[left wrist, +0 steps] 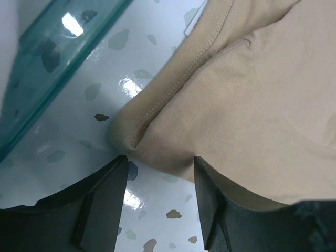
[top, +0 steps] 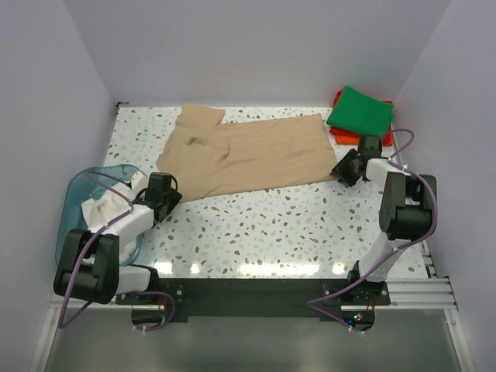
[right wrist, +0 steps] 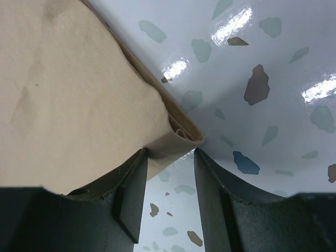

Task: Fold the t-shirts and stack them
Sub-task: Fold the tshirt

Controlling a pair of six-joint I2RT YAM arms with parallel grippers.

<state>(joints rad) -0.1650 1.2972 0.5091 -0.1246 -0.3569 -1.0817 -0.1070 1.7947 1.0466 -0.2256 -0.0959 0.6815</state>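
The tan t-shirt [top: 246, 153] lies spread across the far half of the table, partly folded lengthwise. My left gripper [top: 168, 203] is open at its near-left corner; in the left wrist view the tan hem [left wrist: 157, 113] lies just ahead of the open fingertips [left wrist: 115, 181]. My right gripper [top: 342, 172] is open at the near-right corner; the folded tan corner [right wrist: 176, 139] sits between the tips of the jaws, not pinched. A folded green t-shirt [top: 360, 111] lies on an orange-red one [top: 341, 133] at the far right. A white shirt [top: 105, 205] sits in the basket.
A translucent teal plastic basket [top: 74, 203] stands at the left edge beside the left arm; its wall shows in the left wrist view [left wrist: 47, 63]. The speckled tabletop [top: 271, 225] runs between the arms. White walls close in three sides.
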